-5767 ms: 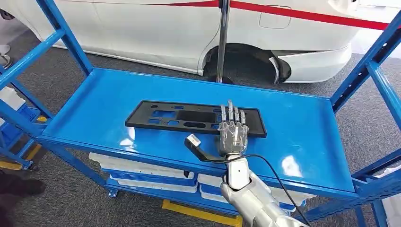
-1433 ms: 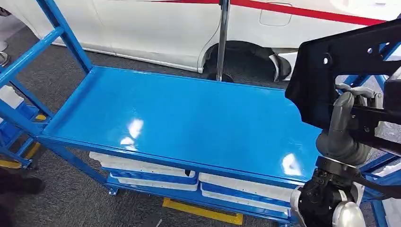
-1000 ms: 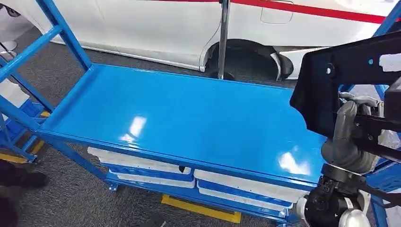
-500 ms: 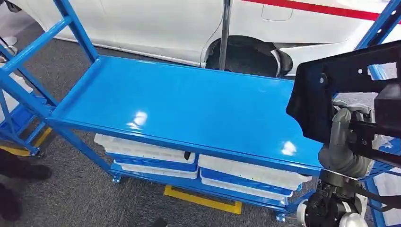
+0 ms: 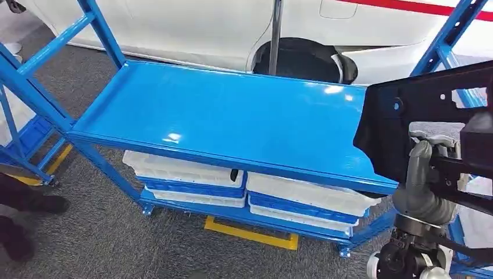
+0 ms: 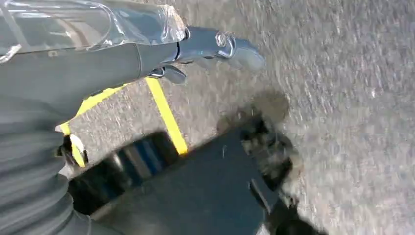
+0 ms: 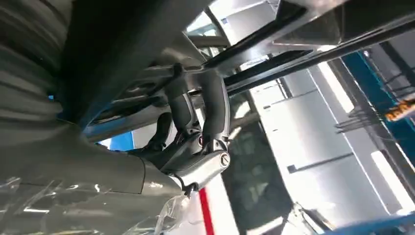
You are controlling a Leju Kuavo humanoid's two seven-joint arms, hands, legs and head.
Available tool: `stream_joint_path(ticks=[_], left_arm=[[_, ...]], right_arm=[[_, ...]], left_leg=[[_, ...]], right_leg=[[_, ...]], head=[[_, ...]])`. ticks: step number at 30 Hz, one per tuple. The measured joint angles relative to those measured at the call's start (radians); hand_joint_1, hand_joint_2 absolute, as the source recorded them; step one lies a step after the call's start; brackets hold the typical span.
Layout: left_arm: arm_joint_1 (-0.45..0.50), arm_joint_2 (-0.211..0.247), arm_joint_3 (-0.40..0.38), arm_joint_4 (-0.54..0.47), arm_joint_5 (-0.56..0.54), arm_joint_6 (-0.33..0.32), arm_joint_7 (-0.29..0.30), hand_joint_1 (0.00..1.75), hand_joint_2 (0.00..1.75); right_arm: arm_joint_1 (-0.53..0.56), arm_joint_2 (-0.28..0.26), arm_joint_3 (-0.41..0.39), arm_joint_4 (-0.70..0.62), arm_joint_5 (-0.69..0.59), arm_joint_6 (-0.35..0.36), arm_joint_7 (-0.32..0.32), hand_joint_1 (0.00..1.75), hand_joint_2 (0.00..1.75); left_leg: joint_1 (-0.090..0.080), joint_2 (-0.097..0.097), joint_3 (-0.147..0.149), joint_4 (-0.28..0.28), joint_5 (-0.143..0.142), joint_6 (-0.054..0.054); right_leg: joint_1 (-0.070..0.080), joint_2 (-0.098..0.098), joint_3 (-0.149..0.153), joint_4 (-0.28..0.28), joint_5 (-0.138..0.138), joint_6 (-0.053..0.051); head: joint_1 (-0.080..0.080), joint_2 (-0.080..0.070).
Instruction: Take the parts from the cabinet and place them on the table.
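Black plastic fills the near right of our head view: the right robot hand [image 5: 427,186] grips the black panel [image 5: 407,110], raised in front of us, with its grey thumb against the panel's near face. In the right wrist view, the dark fingers [image 7: 210,105] curl round a bar of the same panel [image 7: 122,49], so we hold it firmly. Our left robot hand [image 6: 215,46] hangs over the grey carpet [image 6: 342,98], its fingers close together and slightly curled, with nothing in them; a yellow floor line [image 6: 166,117] runs beneath it.

Left of the right robot hand and beyond it, we see the blue shelf [image 5: 232,116] of the cabinet, its glossy top bare where it shows. Below that shelf, lower than the hand, white trays [image 5: 186,171] sit stacked on blue ones. A yellow strip [image 5: 250,232] marks the floor under the cabinet. Farthest off, behind the shelf, stands a white car [image 5: 203,29] with its dark wheel arch.
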Motion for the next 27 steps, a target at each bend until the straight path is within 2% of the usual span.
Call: stream_joint_path(ticks=[1,2,3,4,5,6,7,8,9,10,11,12,15,16,17,18,20,21,22,23,24,25,26,27], left_arm=[[0.003,0.0,0.0,0.0,0.002,0.002,-0.001,0.0,1.75],[0.005,0.0,0.0,0.0,0.003,0.003,-0.001,0.0,1.75],[0.006,0.0,-0.001,0.0,0.002,0.004,0.001,0.0,1.75],[0.007,0.0,-0.002,0.0,0.0,0.005,0.005,0.0,1.75],[0.008,0.0,-0.003,0.0,-0.001,0.005,0.006,0.0,1.75],[0.01,0.0,-0.005,0.0,-0.001,0.005,0.008,0.0,1.75],[0.012,0.0,-0.008,0.0,-0.001,0.006,0.011,0.0,1.75],[0.014,0.001,-0.009,0.0,-0.001,0.007,0.012,0.0,1.75],[0.015,0.001,-0.011,0.0,-0.001,0.008,0.013,0.0,1.75],[0.016,0.001,-0.014,0.0,-0.001,0.009,0.013,0.0,1.75],[0.017,0.001,-0.015,0.0,-0.001,0.009,0.016,0.0,1.75],[0.019,0.002,-0.016,0.0,-0.001,0.009,0.023,0.0,1.75],[0.027,0.003,-0.022,0.0,-0.001,0.009,0.029,0.0,1.75],[0.027,0.002,-0.023,0.0,-0.001,0.008,0.029,0.0,1.75],[0.025,0.002,-0.024,0.0,-0.001,0.008,0.029,0.0,1.75],[0.024,0.002,-0.024,0.0,-0.002,0.008,0.029,0.0,1.75],[0.026,0.002,-0.026,0.0,-0.005,0.008,0.034,0.0,1.75],[0.03,0.002,-0.027,0.0,-0.006,0.008,0.038,0.0,1.75],[0.032,0.002,-0.029,0.0,-0.007,0.008,0.045,0.0,1.75],[0.033,0.002,-0.031,0.0,-0.008,0.008,0.045,0.0,1.75],[0.032,0.002,-0.033,0.0,-0.009,0.008,0.045,0.0,1.75],[0.031,0.002,-0.034,0.0,-0.009,0.008,0.045,0.0,1.75],[0.03,0.001,-0.037,0.0,-0.009,0.008,0.045,0.0,1.75],[0.029,0.001,-0.039,0.0,-0.009,0.008,0.045,0.0,1.75]], right_arm=[[0.0,0.0,0.0,0.0,0.007,-0.001,-0.002,1.75,1.75],[-0.001,0.001,0.0,0.0,0.01,-0.003,-0.003,1.75,1.75],[-0.001,0.002,0.0,0.0,0.011,-0.003,-0.003,1.75,1.75],[0.001,0.002,0.0,0.0,0.011,-0.003,-0.003,1.75,1.75],[0.001,0.002,0.0,0.0,0.011,-0.003,-0.003,1.75,1.75],[0.002,0.002,0.0,0.0,0.01,-0.003,-0.003,1.75,1.75],[0.003,0.003,0.001,0.001,0.008,-0.003,-0.003,1.75,1.75],[0.005,0.003,0.001,0.002,0.006,-0.003,-0.003,1.75,1.75],[0.007,0.003,0.001,0.002,0.005,-0.002,-0.003,1.75,1.75],[0.008,0.004,0.001,0.002,0.005,-0.002,-0.004,1.75,1.75],[0.009,0.004,0.001,0.002,0.004,-0.001,-0.006,1.75,1.75],[0.01,0.005,0.001,0.002,0.003,0.0,-0.013,1.75,1.75],[0.022,0.005,0.001,0.004,-0.008,0.002,-0.02,1.75,1.75],[0.024,0.005,0.001,0.004,-0.01,0.003,-0.021,1.75,1.75],[0.029,0.006,0.001,0.005,-0.013,0.003,-0.022,1.75,1.75],[0.029,0.006,0.001,0.005,-0.014,0.006,-0.024,1.75,1.75],[0.036,0.006,0.001,0.006,-0.016,0.008,-0.027,1.75,1.75],[0.041,0.006,0.001,0.008,-0.019,0.008,-0.029,1.75,1.75],[0.048,0.006,0.0,0.01,-0.025,0.008,-0.031,1.75,1.75],[0.054,0.006,0.0,0.01,-0.026,0.01,-0.032,1.75,1.75],[0.056,0.006,0.0,0.01,-0.027,0.011,-0.035,1.75,1.75],[0.056,0.006,0.0,0.01,-0.027,0.011,-0.036,1.75,1.75],[0.056,0.006,0.0,0.01,-0.027,0.012,-0.038,1.75,1.75],[0.056,0.006,0.0,0.01,-0.028,0.013,-0.039,1.75,1.75]], left_leg=[[-0.002,0.0,-0.009,0.003,-0.005,-0.002],[-0.001,0.0,-0.021,0.031,-0.038,-0.007],[0.002,0.0,-0.044,0.09,-0.085,-0.01],[0.004,0.0,-0.079,0.184,-0.142,-0.016],[0.004,0.0,-0.113,0.275,-0.182,-0.021],[0.004,0.0,-0.132,0.339,-0.196,-0.023],[0.004,0.0,-0.128,0.348,-0.186,-0.023],[0.004,0.0,-0.1,0.306,-0.161,-0.021],[0.004,-0.001,-0.044,0.219,-0.12,-0.018],[0.004,-0.009,0.018,0.108,-0.08,-0.012],[0.004,-0.034,0.069,0.018,-0.059,-0.004],[0.002,-0.045,0.092,-0.016,-0.068,0.003],[-0.005,-0.032,0.08,-0.014,-0.063,0.007],[0.004,-0.023,0.079,-0.026,-0.056,0.017],[0.006,-0.016,0.08,-0.028,-0.051,0.023],[0.007,-0.01,0.075,-0.027,-0.049,0.028],[0.006,0.005,0.071,-0.026,-0.047,0.031],[0.006,0.014,0.069,-0.024,-0.047,0.031],[0.006,0.022,0.068,-0.022,-0.047,0.031],[0.006,0.03,0.068,-0.021,-0.047,0.03],[0.006,0.035,0.069,-0.019,-0.047,0.03],[0.006,0.042,0.07,-0.017,-0.049,0.028],[0.006,0.047,0.071,-0.015,-0.051,0.025],[-0.004,0.051,0.069,-0.012,-0.053,0.019]], right_leg=[[-0.014,-0.004,-0.003,-0.01,0.01,-0.011],[-0.013,-0.004,-0.01,-0.01,0.016,-0.015],[-0.013,-0.006,-0.016,-0.009,0.021,-0.021],[-0.012,-0.008,-0.023,-0.009,0.026,-0.024],[-0.011,-0.009,-0.029,-0.009,0.031,-0.025],[-0.01,-0.009,-0.036,-0.008,0.036,-0.025],[-0.01,-0.009,-0.04,-0.008,0.04,-0.025],[-0.009,-0.005,-0.043,-0.008,0.043,-0.023],[-0.009,0.001,-0.044,-0.007,0.045,-0.02],[-0.008,0.008,-0.045,-0.007,0.047,-0.018],[-0.009,0.01,-0.047,-0.007,0.048,-0.016],[-0.004,0.014,-0.054,-0.006,0.052,-0.01],[-0.009,0.031,-0.062,-0.005,0.066,0.007],[-0.001,0.038,-0.065,-0.004,0.067,0.013],[-0.006,0.024,-0.076,0.014,0.043,0.016],[-0.007,0.012,-0.102,0.074,0.001,0.02],[-0.009,0.008,-0.181,0.256,-0.084,0.029],[-0.009,0.007,-0.212,0.33,-0.107,0.032],[-0.01,0.005,-0.219,0.351,-0.101,0.034],[-0.011,0.002,-0.2,0.315,-0.075,0.034],[-0.012,-0.004,-0.158,0.24,-0.033,0.033],[-0.013,-0.016,-0.101,0.133,0.016,0.032],[-0.012,-0.043,-0.052,0.039,0.05,0.03],[0.002,-0.067,-0.038,0.004,0.034,0.027]], head=[[0.001,0.0],[-0.002,0.0],[-0.006,0.0],[-0.006,0.0],[-0.006,0.0],[-0.006,0.0],[-0.006,0.0],[-0.006,0.0],[-0.006,0.0],[-0.006,0.0],[-0.006,0.0],[-0.006,0.0],[-0.006,0.0],[-0.007,0.0],[-0.008,0.0],[-0.005,0.0],[-0.005,0.0],[-0.004,0.0],[-0.004,0.0],[-0.004,0.0],[-0.004,0.0],[-0.003,0.0],[-0.003,0.0],[-0.002,0.0]])
